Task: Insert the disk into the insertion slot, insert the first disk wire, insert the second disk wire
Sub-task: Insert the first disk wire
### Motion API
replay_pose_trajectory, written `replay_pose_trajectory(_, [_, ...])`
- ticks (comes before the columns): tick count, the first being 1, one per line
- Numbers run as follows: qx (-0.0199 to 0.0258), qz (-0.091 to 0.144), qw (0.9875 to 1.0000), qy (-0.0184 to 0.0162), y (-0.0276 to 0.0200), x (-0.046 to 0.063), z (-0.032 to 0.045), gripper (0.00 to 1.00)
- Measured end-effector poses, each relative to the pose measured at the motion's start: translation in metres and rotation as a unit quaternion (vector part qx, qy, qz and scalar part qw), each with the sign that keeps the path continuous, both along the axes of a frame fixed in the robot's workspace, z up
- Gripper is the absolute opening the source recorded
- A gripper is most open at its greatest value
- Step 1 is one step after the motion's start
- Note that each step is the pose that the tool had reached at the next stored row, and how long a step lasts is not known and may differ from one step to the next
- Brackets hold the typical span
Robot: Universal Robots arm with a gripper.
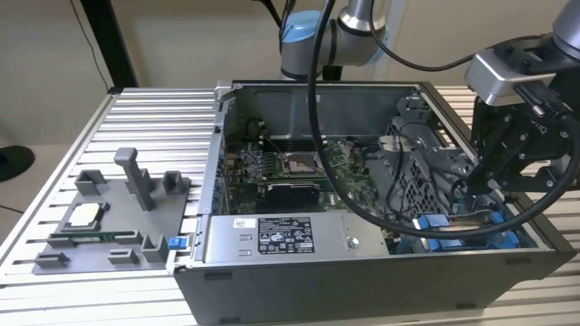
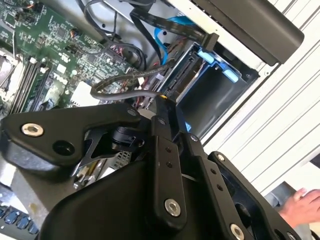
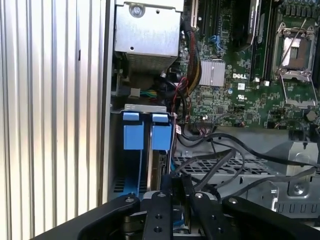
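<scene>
My gripper (image 1: 474,185) reaches down into the open computer case at the exterior view's right, over the insertion slot (image 1: 471,234) with its blue rails. In the second wrist view the gripper (image 2: 162,101) is shut on the connector end of a black disk wire (image 2: 117,86), which loops off toward the motherboard. The tip is right at the rear edge of the disk (image 2: 186,72), which sits in the grey cage under blue tabs (image 2: 207,55). Two blue tabs (image 3: 161,132) of the cage stand just beyond the gripper (image 3: 176,184) in the first wrist view.
The grey power-supply box (image 1: 272,238) lies along the case's front wall, and the motherboard (image 1: 290,170) covers the floor. Loose black cables (image 1: 408,176) cross beside the cage. A grey fixture plate (image 1: 100,224) lies on the slatted table. A hand (image 2: 305,200) rests outside the case.
</scene>
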State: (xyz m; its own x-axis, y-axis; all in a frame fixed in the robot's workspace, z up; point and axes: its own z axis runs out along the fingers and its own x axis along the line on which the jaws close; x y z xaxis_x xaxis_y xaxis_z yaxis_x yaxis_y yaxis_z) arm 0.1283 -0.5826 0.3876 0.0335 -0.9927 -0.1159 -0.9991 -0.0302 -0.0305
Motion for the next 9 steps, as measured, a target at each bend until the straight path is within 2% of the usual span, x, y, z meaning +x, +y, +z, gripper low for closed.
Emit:
replay_pose_trajectory(6, [0.0013, 0.000, 1.0000, 0.0006, -0.0078, 0.015, -0.0015, 0.00])
replay_pose_trajectory(9, [0.0013, 0.000, 1.0000, 0.0006, -0.0088, 0.016, -0.0015, 0.00])
